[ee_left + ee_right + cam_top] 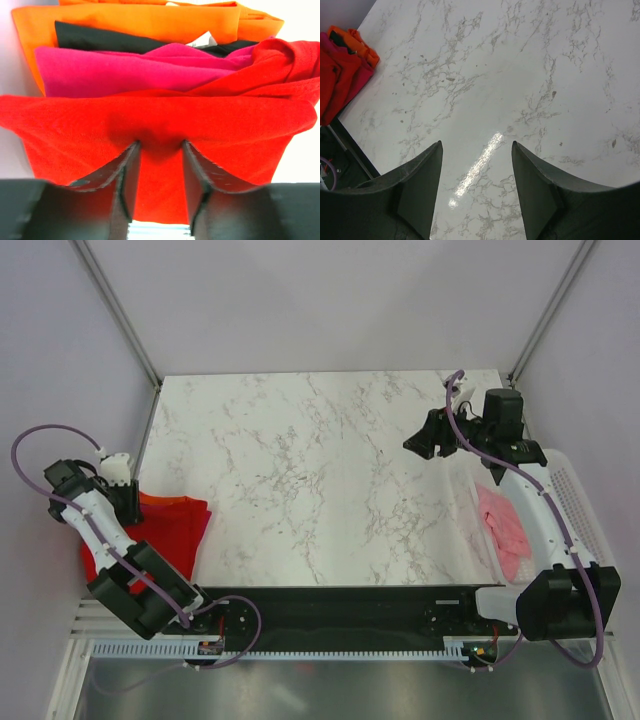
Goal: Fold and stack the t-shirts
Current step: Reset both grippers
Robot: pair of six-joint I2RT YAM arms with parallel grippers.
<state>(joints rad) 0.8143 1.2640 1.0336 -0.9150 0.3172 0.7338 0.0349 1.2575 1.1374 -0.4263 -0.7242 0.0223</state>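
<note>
A stack of folded t-shirts lies at the table's left edge, with the bright red t-shirt (172, 528) on top. In the left wrist view the red t-shirt (160, 112) lies over a magenta one (100, 72), a black layer (95, 37) and an orange one (150, 22). My left gripper (125, 502) is at the stack's far left side. Its jaws (160, 145) stand apart, with the tips over the red cloth. My right gripper (418, 445) is open and empty above bare marble (476, 145). A pale pink t-shirt (503, 525) lies crumpled in the basket.
The white perforated basket (578, 502) stands at the right edge under the right arm. The stack also shows at the far left of the right wrist view (340, 70). The marble table top (320, 480) lies between the arms. White walls enclose the back and sides.
</note>
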